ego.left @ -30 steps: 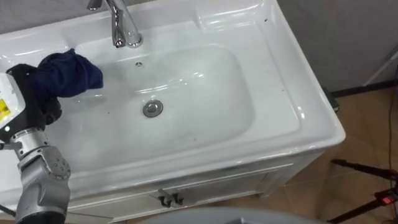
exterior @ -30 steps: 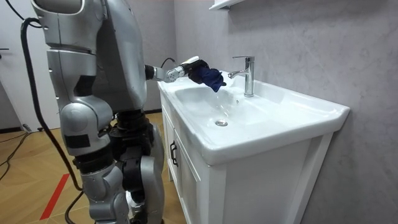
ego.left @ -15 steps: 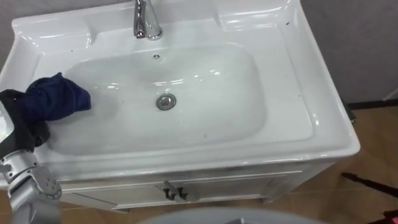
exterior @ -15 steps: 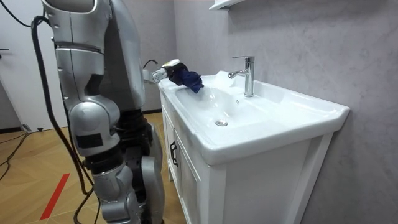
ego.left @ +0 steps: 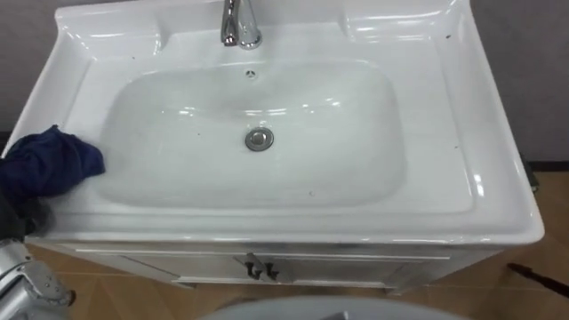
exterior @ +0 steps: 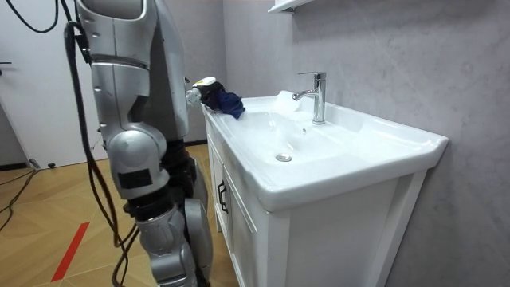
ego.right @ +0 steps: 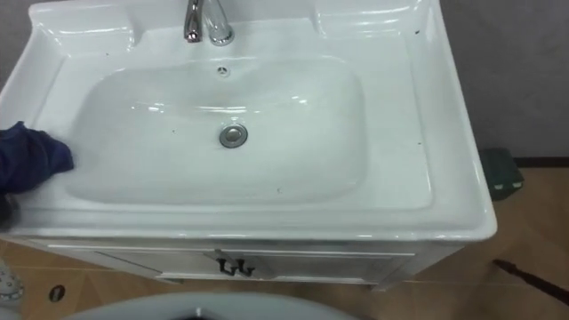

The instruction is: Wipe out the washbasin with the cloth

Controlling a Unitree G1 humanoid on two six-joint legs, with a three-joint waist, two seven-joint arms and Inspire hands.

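Our left hand (ego.left: pixel 20 212) has drawn the cloth (ego.left: pixel 52 164) back to the basin (ego.left: pixel 498 178) rim. Its fingers hold the cloth. This pass looks finished.

No legible text, label or number shows anywhere

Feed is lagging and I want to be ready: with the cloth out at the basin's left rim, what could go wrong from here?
1. The blue cloth is bunched at the left hand on the outer left rim of the basin; it might slide off the side.
2. A sweep along the back could catch the faucet.
3. Bunched like this, it may skip the dark specks in the bowl.
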